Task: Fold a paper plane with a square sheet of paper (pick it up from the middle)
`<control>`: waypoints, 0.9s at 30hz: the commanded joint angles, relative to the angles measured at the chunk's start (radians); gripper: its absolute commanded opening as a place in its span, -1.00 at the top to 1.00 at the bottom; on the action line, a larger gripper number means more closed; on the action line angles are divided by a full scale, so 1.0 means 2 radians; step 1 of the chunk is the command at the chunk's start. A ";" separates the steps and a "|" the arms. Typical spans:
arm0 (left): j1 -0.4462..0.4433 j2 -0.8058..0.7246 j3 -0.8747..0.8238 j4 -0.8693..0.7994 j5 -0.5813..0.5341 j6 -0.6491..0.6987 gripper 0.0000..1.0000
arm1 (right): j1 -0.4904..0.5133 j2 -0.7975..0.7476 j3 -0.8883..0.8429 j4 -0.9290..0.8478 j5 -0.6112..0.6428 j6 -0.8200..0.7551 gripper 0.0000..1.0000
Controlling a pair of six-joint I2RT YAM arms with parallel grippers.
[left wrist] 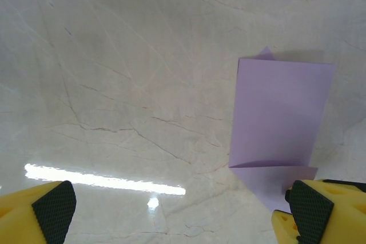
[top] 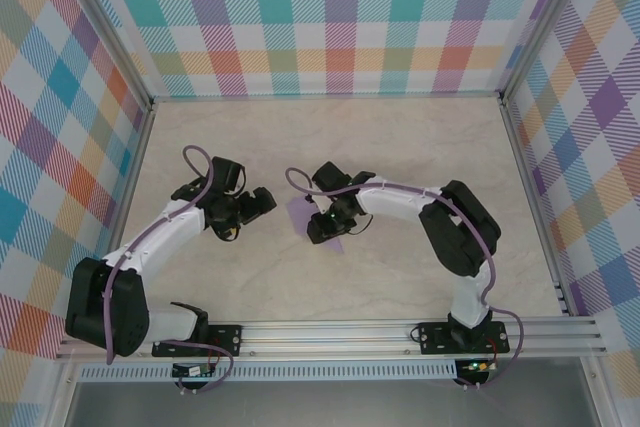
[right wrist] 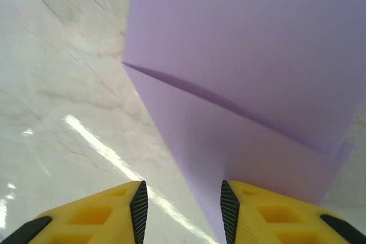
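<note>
Poised the right tool, jaws partly apart and gripping nothing, at the near edge of the part-folded sheet of paper, long axis running straight ahead of it. Held the left tool spread wide over the worktop, farther off, with the sheet flat to its right.
</note>
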 commanded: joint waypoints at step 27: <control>-0.078 0.079 -0.063 0.192 0.139 -0.127 0.03 | -0.051 0.009 -0.070 0.107 0.007 0.185 0.40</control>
